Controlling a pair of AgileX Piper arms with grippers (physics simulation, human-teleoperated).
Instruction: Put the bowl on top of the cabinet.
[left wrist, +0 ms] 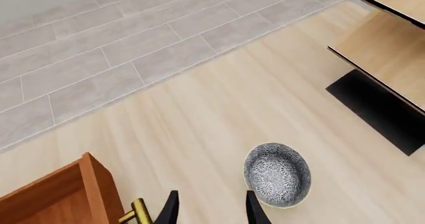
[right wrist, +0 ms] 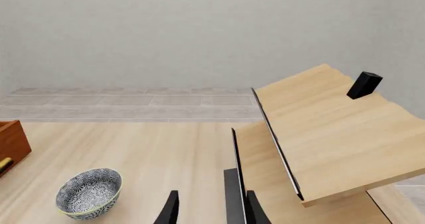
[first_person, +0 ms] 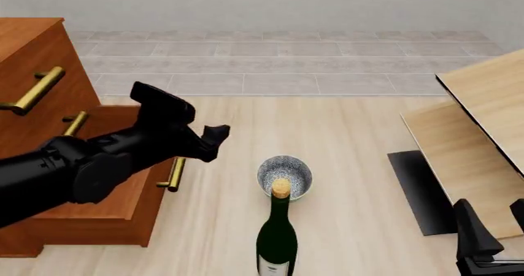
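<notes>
Our left gripper (left wrist: 210, 209) has its jaws open left of the bowl (first_person: 284, 176); descending, we risk hitting the drawer handle.

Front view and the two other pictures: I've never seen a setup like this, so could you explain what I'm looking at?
These are simulator renders of two robot arms. The front view looks over both: the left gripper hangs open above the floor beside the cabinet; the right gripper sits low at the right. The other two come from cameras behind each gripper. A patterned bowl stands on the wooden surface behind a wine bottle. A pale wooden rack stands on the right. Nothing is held.
</notes>
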